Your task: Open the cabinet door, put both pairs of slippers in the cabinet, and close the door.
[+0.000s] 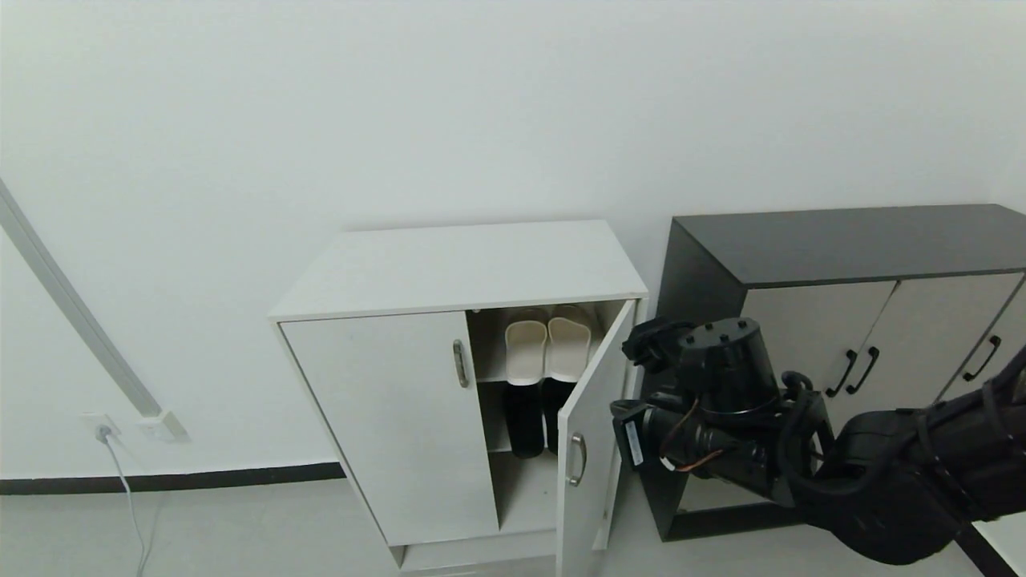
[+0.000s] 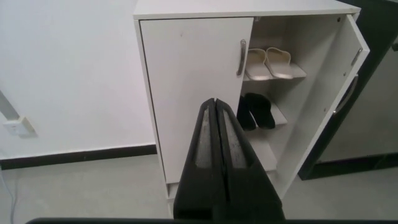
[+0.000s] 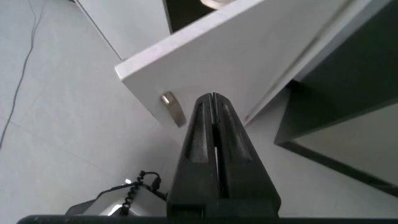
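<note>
The white cabinet [image 1: 465,268] has its left door [image 1: 393,417] shut and its right door [image 1: 589,401] swung partway open. A white pair of slippers [image 1: 547,349] lies on the top shelf, and a black pair [image 1: 535,417] on the shelf below. Both pairs show again in the left wrist view, white [image 2: 272,62] and black [image 2: 257,111]. My right gripper [image 3: 213,98] is shut and empty, its tips close to the outer face of the open door [image 3: 249,50], beside the metal handle [image 3: 172,107]. Out in front of the cabinet, my left gripper [image 2: 214,102] is also shut and empty.
A dark cabinet [image 1: 842,240] with grey doors stands right of the white one, close behind the open door. A wall socket with a hanging cable [image 1: 100,429] is at the far left. Bare floor [image 1: 200,529] lies in front of and left of the white cabinet.
</note>
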`<state>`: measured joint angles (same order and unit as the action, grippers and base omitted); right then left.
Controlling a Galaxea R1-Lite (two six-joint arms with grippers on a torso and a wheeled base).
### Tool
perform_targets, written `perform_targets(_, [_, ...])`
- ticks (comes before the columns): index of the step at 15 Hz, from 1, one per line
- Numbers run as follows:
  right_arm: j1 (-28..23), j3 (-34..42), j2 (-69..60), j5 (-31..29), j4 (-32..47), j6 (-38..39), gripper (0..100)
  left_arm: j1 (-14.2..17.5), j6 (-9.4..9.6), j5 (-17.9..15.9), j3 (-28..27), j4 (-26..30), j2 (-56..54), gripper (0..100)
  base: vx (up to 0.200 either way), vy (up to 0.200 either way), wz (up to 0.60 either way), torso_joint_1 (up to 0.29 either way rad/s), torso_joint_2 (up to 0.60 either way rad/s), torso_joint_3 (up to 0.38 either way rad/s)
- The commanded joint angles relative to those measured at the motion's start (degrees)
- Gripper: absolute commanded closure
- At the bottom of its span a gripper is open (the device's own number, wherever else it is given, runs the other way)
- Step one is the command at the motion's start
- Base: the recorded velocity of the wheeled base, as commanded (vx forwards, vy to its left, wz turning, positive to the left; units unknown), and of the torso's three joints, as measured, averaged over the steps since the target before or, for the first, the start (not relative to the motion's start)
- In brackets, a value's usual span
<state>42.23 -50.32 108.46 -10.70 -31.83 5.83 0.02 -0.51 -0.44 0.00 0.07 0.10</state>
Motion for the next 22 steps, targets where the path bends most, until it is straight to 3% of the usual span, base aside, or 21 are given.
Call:
perform_targets(1, [-0.74, -1.53, 5.01, -0.02, -2.8, -0.03, 100, 0.06, -0.02, 0.0, 0.0, 0.01, -0.01, 100, 0.0, 0.0, 0.0, 0.0, 0.0, 0.0])
perform_targets(7, [-2.15, -6.89, 13.62, 0.77, -11.41, -0.11, 100, 0.06, -0.02, 0.0, 0.0, 0.01, -0.01, 100, 0.0, 0.0, 0.0, 0.0, 0.0, 0.0])
perform_targets(14, [-4.17, -15.95, 21.18, 0.16, -15.98, -0.2, 100, 0.06, -0.1, 0.09, 0.0, 0.01, -0.01, 100, 0.0, 0.0, 0.0, 0.0, 0.0, 0.0])
perform_targets(22, [-7.6, -27.28, 28.56, 0.24, -15.89, -0.29, 100, 0.06, -0.1, 0.09, 0.0, 0.01, -0.01, 100, 0.0, 0.0, 0.0, 0.0, 0.0, 0.0])
